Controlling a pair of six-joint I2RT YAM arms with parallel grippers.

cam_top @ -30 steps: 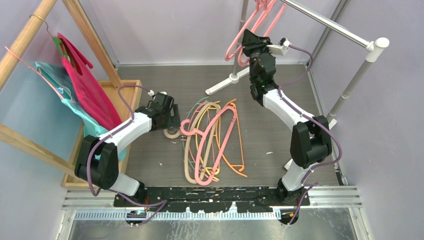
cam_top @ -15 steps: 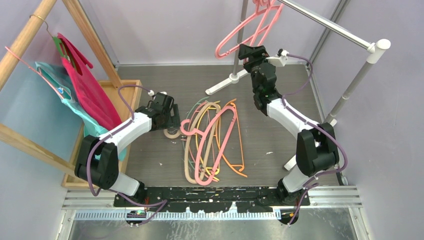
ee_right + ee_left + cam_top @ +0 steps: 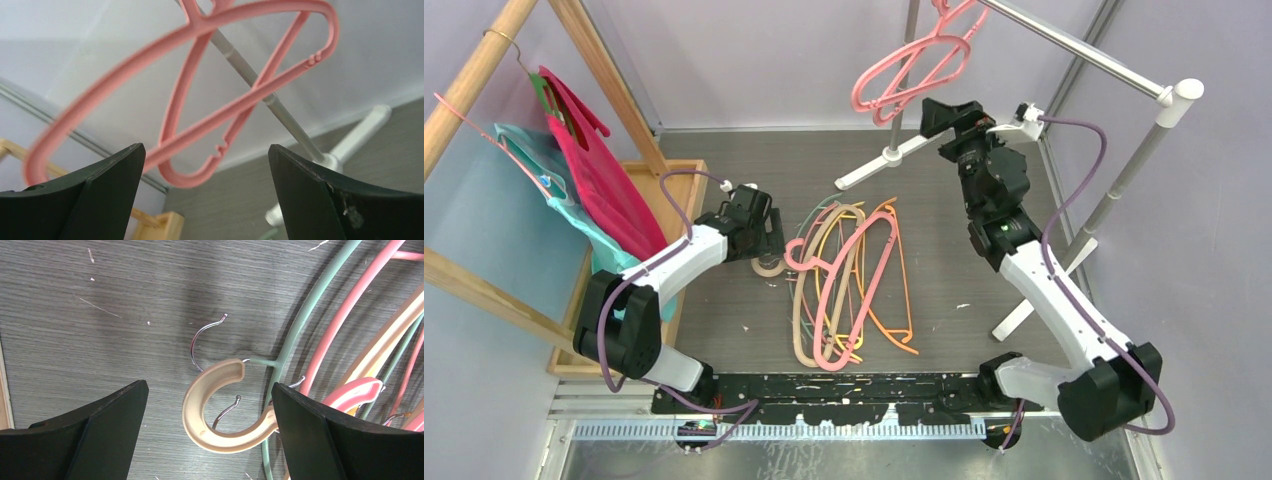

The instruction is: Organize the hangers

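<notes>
Grey wood-grain bench [image 3: 724,320] carried a loose pile of hangers [image 3: 849,285] at its middle: pink, beige, yellow, orange and pale green, frames overlapping and hooks gathered at the pile's far-left corner. Left jaws hovered low over that corner, spread wide apart and holding nothing. In the wrist view a thick beige hook [image 3: 210,410] lay on the bench between them (neither jaw touched it), with a thin wire hook [image 3: 202,337] just beside it and a pale green hanger [image 3: 295,325] curving off to one side. Right jaws hung high at the back, also wide apart and empty, close beneath a pink hanger [image 3: 914,70] hooked on the metal rail [image 3: 1074,45]. It hung tilted, and blur made it hard to tell whether it was one hanger or two. At the far left a wooden rack [image 3: 484,60] bore a magenta garment [image 3: 604,190] and a teal garment [image 3: 524,150].
</notes>
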